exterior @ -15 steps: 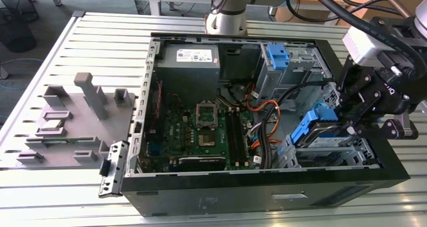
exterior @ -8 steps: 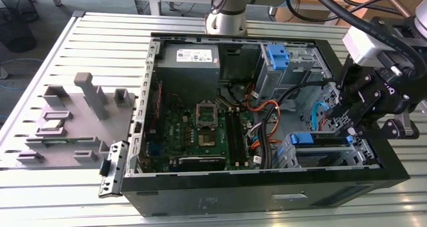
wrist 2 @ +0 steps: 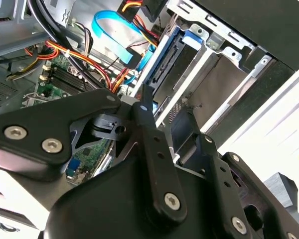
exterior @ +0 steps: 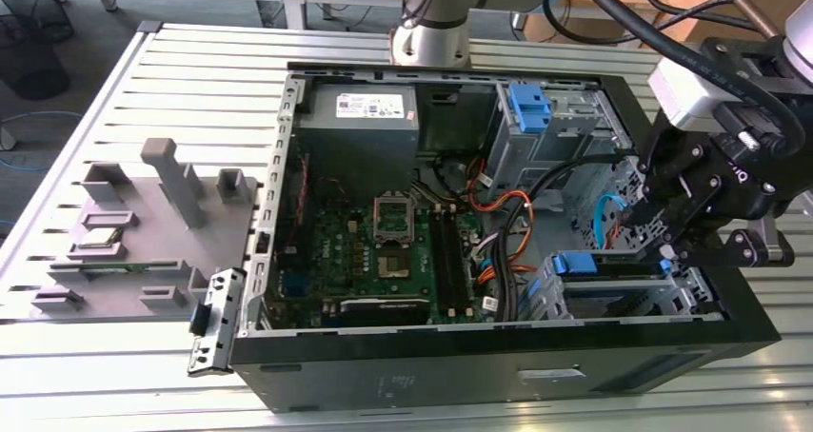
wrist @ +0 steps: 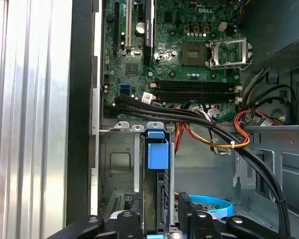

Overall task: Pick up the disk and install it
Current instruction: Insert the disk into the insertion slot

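Observation:
The disk (exterior: 607,266) lies on edge in the lower drive bay at the front corner of the open computer case (exterior: 508,361), on the exterior view's right. Its blue bracket tab (wrist: 157,151) sits at the bay's inner rim. In the first wrist view the disk (wrist: 157,199) runs down between my two black fingers (wrist: 137,219). My gripper (exterior: 665,253) hangs over that bay, part open at the disk's outer end. In the second wrist view the gripper (wrist 2: 167,112) points at the disk's blue-edged side (wrist 2: 162,64).
Black and orange cables (wrist: 224,134) cross beside the bay. The motherboard (exterior: 381,251) fills the case floor, with a grey power supply (exterior: 360,108) behind it. A second blue bracket (exterior: 527,104) sits in the upper bay. A grey fixture (exterior: 140,223) stands on the slatted table.

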### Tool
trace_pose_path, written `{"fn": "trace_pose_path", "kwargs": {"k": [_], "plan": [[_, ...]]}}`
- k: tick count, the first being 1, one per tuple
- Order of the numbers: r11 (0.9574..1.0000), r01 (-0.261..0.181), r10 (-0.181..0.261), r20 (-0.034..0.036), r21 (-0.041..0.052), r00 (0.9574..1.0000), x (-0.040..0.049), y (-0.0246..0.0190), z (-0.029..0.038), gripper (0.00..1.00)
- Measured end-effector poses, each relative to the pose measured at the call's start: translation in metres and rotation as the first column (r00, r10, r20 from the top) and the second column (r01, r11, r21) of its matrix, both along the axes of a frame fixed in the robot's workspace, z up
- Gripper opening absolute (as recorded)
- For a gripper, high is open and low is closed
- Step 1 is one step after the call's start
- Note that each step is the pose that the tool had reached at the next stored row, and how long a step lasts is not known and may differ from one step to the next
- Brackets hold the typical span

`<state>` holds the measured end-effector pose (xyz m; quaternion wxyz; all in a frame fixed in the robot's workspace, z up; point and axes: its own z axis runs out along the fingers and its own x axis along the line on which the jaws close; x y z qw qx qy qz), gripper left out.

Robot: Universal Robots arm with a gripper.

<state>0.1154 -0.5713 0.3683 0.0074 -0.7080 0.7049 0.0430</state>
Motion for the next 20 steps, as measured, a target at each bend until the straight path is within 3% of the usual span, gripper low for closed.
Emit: {"fn": "trace_pose_path", "kwargs": {"k": [8, 12, 15, 17, 20], "plan": [[0.9998, -0.021, 0.021, 0.0112, -0.0002, 0.9997, -0.004, -0.0002, -0.009, 0.42], [0.9995, -0.03, 0.03, 0.0249, -0.0004, 0.9992, -0.0055, -0.0002, -0.012, 0.42], [0.9995, -0.032, 0.032, 0.0292, -0.0003, 0.9991, -0.0067, -0.0002, -0.0127, 0.42], [0.9998, -0.02, 0.02, 0.0294, -0.0006, 0.9994, -0.0068, -0.0001, -0.0132, 0.42], [0.9995, 0.031, -0.031, 0.0294, -0.0005, 0.9991, -0.0069, -0.0002, -0.0143, 0.42]]}}
